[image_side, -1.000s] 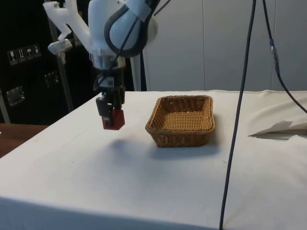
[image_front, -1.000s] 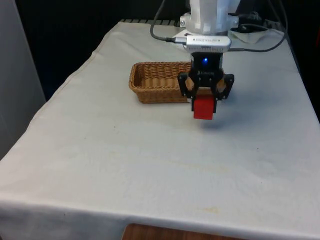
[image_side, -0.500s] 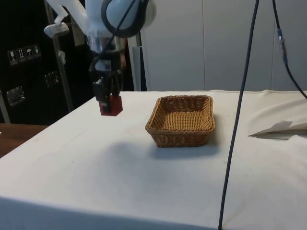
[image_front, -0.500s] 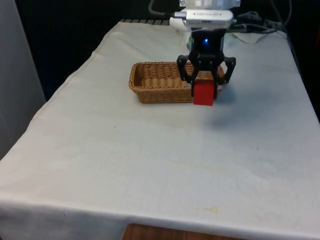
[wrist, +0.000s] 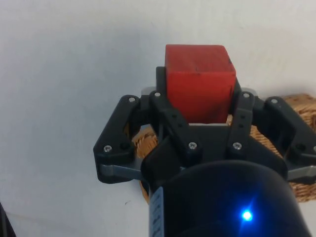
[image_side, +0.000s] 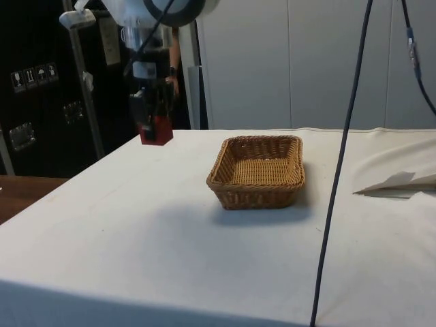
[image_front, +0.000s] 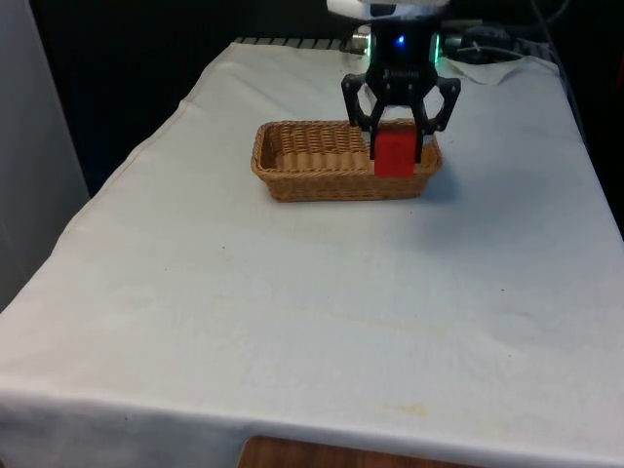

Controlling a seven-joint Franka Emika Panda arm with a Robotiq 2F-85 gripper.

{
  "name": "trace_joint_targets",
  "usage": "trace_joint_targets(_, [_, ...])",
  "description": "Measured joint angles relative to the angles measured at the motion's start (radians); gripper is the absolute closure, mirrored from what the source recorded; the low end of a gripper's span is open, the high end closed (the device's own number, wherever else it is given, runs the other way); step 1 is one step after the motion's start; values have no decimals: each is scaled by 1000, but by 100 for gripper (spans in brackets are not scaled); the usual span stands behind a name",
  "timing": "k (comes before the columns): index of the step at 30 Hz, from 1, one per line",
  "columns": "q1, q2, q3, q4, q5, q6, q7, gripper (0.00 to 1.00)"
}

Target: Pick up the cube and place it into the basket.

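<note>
Claw [image_front: 395, 156] pinching red cube [image_front: 395, 153] above table, beside wicker basket [image_side: 259, 170]

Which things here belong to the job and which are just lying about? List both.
Job:
- red cube, held in the hand
- wicker basket

Lying about:
- dark cable hanging in the side view
- folded white cloth at the table's edge

Soft, even light falls from above on the worktop [image_front: 292, 322], and the white cloth reads bright without glare. A faint, diffuse shadow lies beside the basket [image_side: 259, 170] in the side view. The background at the front is very dark. In the wrist view the cube [wrist: 199, 81] is in focus, while the near body of the hand [wrist: 200, 116] looks slightly soft.
</note>
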Motion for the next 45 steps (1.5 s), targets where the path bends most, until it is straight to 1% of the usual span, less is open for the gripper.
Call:
trace_joint_targets(6, [0, -30, -5, -11, -4, -17, -1, 100])
trace_joint_targets(13, [-2, -99, -12, -71, -8, -26, -9, 100])
trace_joint_targets(14, [-2, -117, -15, -91, -9, -25, -13, 100])
trace_joint_targets(16, [-2, -117, -15, -91, -9, -25, -13, 100])
trace_joint_targets(17, [-2, -127, -16, -100, -9, -25, -14, 100])
trace_joint_targets(18, [-3, -145, -18, -120, -9, -24, -19, 100])
trace_joint_targets(24, [-7, -200, -23, -184, -9, -18, -38, 100])
trace_joint_targets(25, [-7, -200, -23, -184, -9, -18, -38, 100])
trace_joint_targets(30, [-8, -229, -37, -228, -9, -8, -67, 100])
trace_joint_targets(34, [-9, -240, -48, -257, -9, -3, -99, 100])
trace_joint_targets(36, [-9, -242, -50, -264, -9, -1, -105, 100])
trace_joint_targets(39, [-9, -250, -56, -288, -9, 11, -122, 100])
trace_joint_targets(41, [-10, -261, -61, -316, -9, 23, -138, 100])
trace_joint_targets(45, [-11, -269, -67, -342, -9, 37, -155, 100])
